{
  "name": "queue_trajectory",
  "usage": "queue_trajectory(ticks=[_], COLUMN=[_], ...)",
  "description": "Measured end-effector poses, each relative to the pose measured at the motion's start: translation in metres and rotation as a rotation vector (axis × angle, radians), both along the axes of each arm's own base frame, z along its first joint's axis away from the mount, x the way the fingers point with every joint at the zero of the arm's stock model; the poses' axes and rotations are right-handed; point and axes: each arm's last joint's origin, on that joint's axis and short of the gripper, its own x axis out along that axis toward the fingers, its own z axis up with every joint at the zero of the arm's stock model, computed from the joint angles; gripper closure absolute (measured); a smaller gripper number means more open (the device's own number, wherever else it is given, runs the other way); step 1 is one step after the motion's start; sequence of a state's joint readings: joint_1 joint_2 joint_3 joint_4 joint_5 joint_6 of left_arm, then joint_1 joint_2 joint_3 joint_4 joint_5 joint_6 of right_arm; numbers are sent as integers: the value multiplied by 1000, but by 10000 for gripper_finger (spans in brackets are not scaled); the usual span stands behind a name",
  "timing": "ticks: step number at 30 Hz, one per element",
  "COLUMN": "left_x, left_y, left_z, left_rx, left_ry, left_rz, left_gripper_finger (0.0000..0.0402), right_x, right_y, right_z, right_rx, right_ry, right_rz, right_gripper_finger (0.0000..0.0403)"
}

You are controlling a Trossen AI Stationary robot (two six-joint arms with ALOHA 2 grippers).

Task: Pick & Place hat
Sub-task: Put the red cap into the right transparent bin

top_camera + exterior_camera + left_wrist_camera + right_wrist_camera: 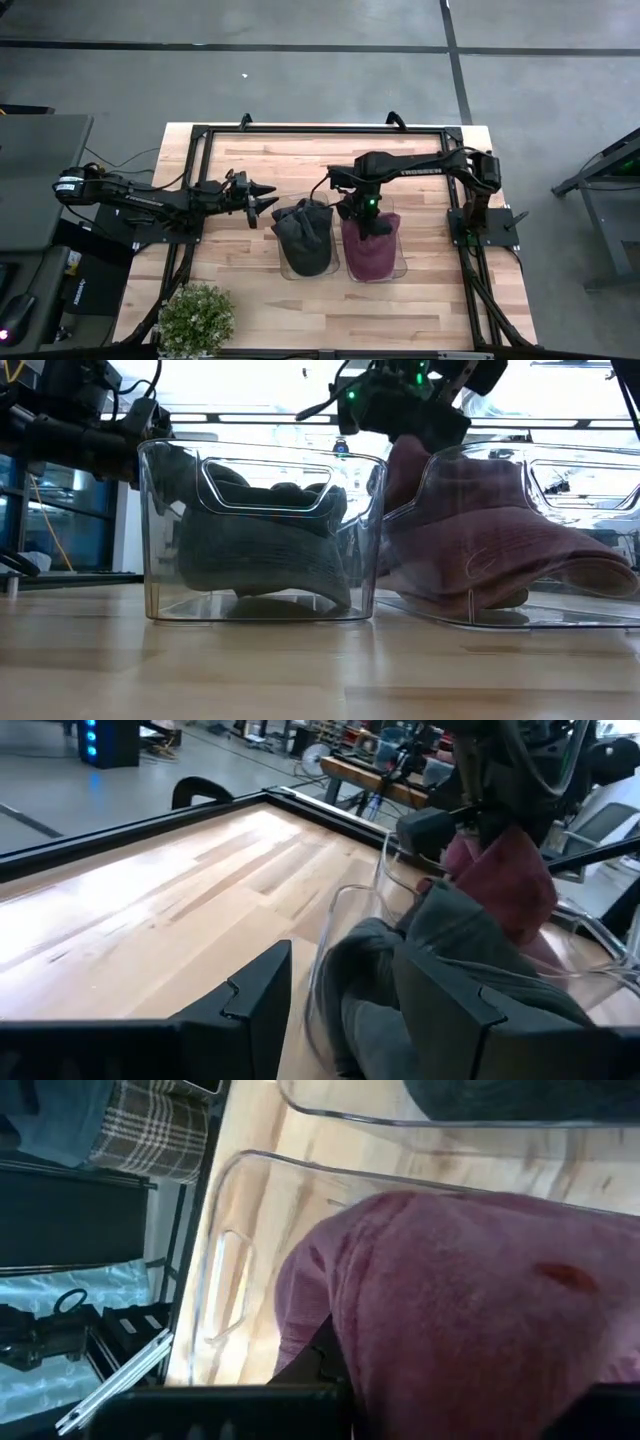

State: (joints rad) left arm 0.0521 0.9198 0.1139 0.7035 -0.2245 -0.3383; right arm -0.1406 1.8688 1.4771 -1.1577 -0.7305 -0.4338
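Note:
A grey hat sits crumpled in the left clear bin. A maroon hat lies in the right clear bin, its brim resting low at that bin's wall. My left gripper is open, level, just left of the grey hat's bin and touching nothing. My right gripper stands over the maroon hat, shut on it. My right gripper holds the maroon hat by the top of its crown, coming from above and pointing down. The cloth covers the fingertips in the right wrist view, so only parts of both dark fingers show. The crown is drawn up to the gripper; the rest lies in the bin.
A black metal frame borders the wooden table's far and side edges. A potted green plant stands at the near left corner. The two bins sit side by side mid-table, with bare wood beyond them.

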Motion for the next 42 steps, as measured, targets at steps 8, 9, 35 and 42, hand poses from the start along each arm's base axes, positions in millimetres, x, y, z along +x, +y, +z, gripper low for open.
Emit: queue_trajectory(ticks=[8,9,35,42], left_x=[-14,-15,-53,-69], left_y=[-2,-3,-10,-11], left_z=[-19,-16,11,6], left_rx=[-65,-65,-83,-125], left_ry=[-6,-44,-218,-201], left_rz=[-54,-68,-244,-267], left_gripper_finger=[232,232,232,232], right_x=[-6,-7,-3,-3], right_y=[-4,-4,-3,-3], right_z=[-15,-17,-18,-18], right_rx=[-12,-11,28,28], right_ry=[38,43,6,6], right_rz=[-3,-4,-22,-22], right_gripper_finger=[403,403,403,403])
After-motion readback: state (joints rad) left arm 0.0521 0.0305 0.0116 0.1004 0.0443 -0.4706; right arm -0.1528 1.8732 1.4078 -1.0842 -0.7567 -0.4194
